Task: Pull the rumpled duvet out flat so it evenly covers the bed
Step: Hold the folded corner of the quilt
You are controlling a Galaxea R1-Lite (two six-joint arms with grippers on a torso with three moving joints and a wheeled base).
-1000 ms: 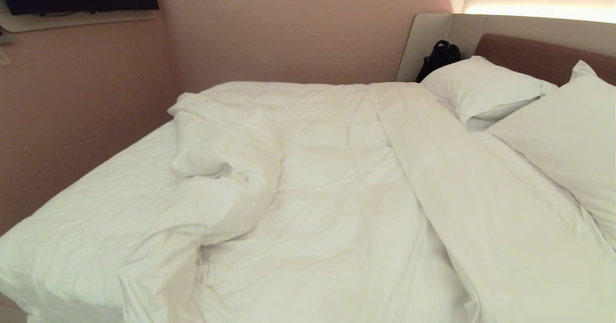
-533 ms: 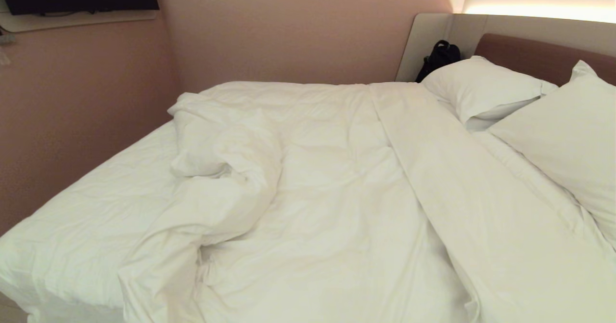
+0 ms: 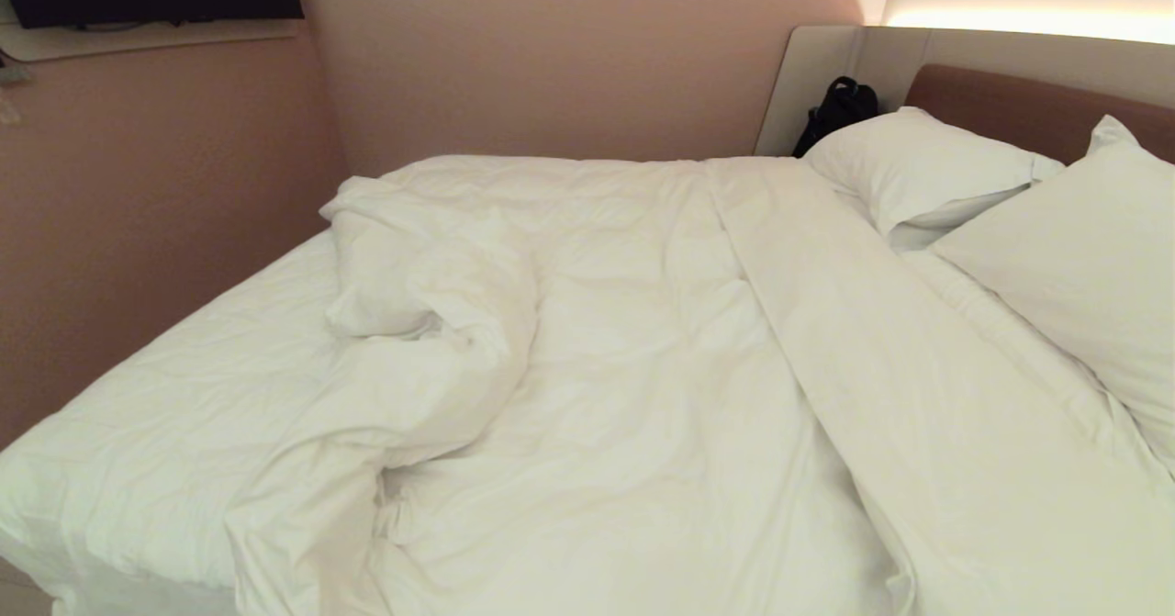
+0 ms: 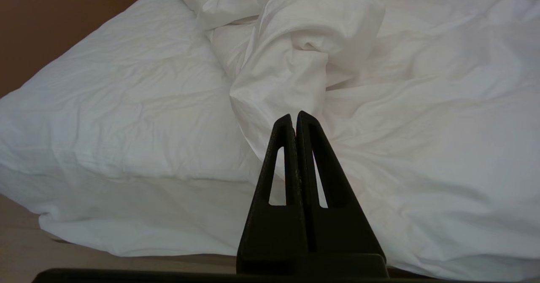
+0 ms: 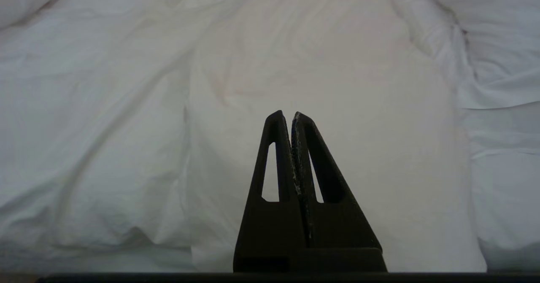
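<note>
- duvet [image 3: 643,350] lies across the mid and headboard end of the bed [image 3: 174,432]; its foot-end part is bunched into a thick folded roll [image 3: 413,341], leaving bare fitted sheet [image 3: 156,423] on the robot's left.
- a long diagonal fold [image 3: 854,341] runs up toward the two pillows [image 3: 927,171] by the headboard [image 3: 1037,106]; black bag [image 3: 840,106] in the far corner.
- neither arm shows in the head view. left gripper [image 4: 294,118] clenched, empty, hovering short of the near edge, aimed at the roll's lower tip. right gripper [image 5: 287,116] also clenched, empty, over a flatter stretch of duvet.
- step in hand, imo: reach in for a first grab; nothing done yet.
- to do it well: open jaws before contact, pinch duvet edge/corner at the roll's tip, not the sheet below. pull low and toward the bare side so the fold unrolls rather than drags the whole cover.
- risk: thick puffy layers slip out of a shallow pinch; bite deep.
</note>
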